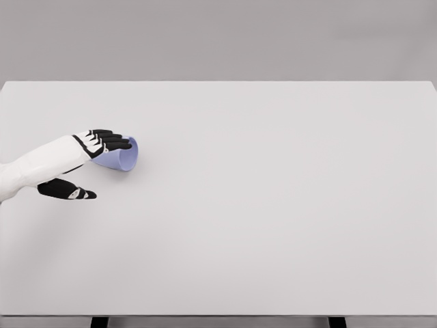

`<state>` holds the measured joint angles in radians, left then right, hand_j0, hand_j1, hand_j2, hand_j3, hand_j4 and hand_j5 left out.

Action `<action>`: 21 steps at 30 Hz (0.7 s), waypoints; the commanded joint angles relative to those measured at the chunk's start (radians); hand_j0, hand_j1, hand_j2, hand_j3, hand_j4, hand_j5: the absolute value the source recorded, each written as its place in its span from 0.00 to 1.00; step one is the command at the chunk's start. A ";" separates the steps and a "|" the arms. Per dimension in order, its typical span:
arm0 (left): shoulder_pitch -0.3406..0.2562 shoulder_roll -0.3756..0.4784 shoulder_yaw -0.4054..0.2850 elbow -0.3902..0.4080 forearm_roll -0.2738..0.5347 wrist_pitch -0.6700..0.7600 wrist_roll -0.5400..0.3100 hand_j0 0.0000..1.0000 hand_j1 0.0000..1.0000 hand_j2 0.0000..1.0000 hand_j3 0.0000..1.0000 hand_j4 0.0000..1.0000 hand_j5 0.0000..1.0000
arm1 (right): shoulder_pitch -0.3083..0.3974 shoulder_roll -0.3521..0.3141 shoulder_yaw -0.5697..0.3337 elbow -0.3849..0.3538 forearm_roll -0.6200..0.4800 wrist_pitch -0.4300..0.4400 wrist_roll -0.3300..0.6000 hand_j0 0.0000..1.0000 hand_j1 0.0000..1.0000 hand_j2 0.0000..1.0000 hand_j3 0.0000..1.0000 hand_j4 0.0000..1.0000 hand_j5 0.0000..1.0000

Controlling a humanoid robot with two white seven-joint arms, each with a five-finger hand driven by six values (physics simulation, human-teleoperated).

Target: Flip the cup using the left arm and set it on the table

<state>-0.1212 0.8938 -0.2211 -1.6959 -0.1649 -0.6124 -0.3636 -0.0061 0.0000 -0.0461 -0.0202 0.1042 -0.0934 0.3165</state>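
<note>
Left robot hand [92, 162] is at the grasp step, fingers [113, 143] draped over and thumb [68, 190] below the lilac cup [125, 156] lying on its side at the counter [273, 205] left edge; next move calls for closing firmly, lifting, and rotating it upright.

The left hand's fingers [113, 142] hide the cup's [126, 156] base, perhaps touching it.

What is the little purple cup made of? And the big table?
The cup looks like smooth plastic: an even pale lilac color, matte, with no shine or pattern. It could also be painted ceramic; a simulator render leaves that open. The table looks like a flat, matte, light grey board, maybe laminate or painted wood, with no grain or glare showing. The left hand has its fingers on the cup.
</note>
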 commanded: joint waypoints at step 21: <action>-0.276 0.165 -0.181 0.090 0.252 0.057 -0.247 1.00 1.00 1.00 1.00 1.00 1.00 | 0.002 0.000 0.003 -0.001 0.000 0.000 -0.004 1.00 1.00 1.00 1.00 1.00 1.00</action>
<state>-0.4019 1.0670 -0.3788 -1.6225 0.0660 -0.5531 -0.6075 -0.0046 0.0000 -0.0428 -0.0208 0.1045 -0.0934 0.3127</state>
